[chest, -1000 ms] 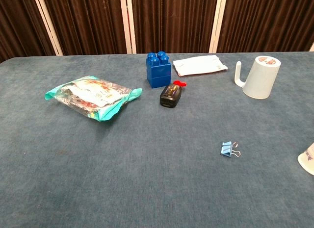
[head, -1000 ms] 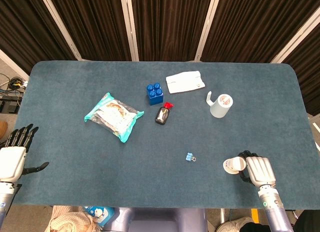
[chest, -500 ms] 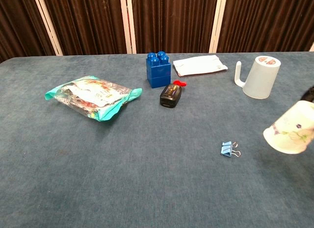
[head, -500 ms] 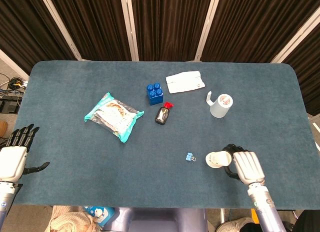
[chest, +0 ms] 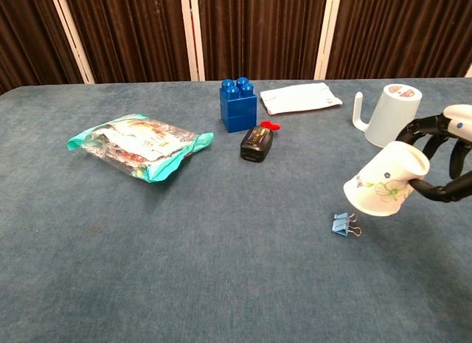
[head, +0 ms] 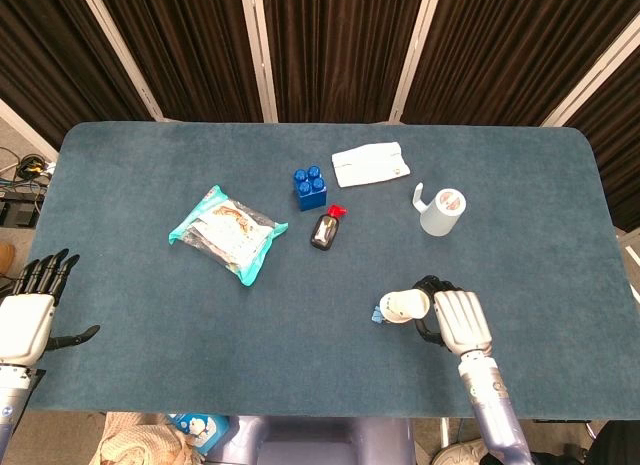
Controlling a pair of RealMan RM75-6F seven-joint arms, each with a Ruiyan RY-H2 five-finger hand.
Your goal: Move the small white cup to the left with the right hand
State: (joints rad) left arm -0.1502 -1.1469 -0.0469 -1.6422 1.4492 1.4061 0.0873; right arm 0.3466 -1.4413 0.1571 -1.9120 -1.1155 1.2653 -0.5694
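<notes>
Above table, front right: right hand [chest: 442,162] fingers grasping small white cup [chest: 385,182]
cup axis: tilted, base pointing left, over binder clip [chest: 344,224]
left hand [head: 25,315]: released, far left

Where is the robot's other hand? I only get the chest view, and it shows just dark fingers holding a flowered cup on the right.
Observer: The head view shows the left hand over the left edge of the table, fingers apart, holding nothing.
Visitor: What's behind those dark fingers?
Observer: The white-backed right hand, on a forearm reaching in over the table's near edge.
Visitor: Is the cup clear of the little blue clip?
Observer: From above, the small white cup hides part of the binder clip.
</notes>
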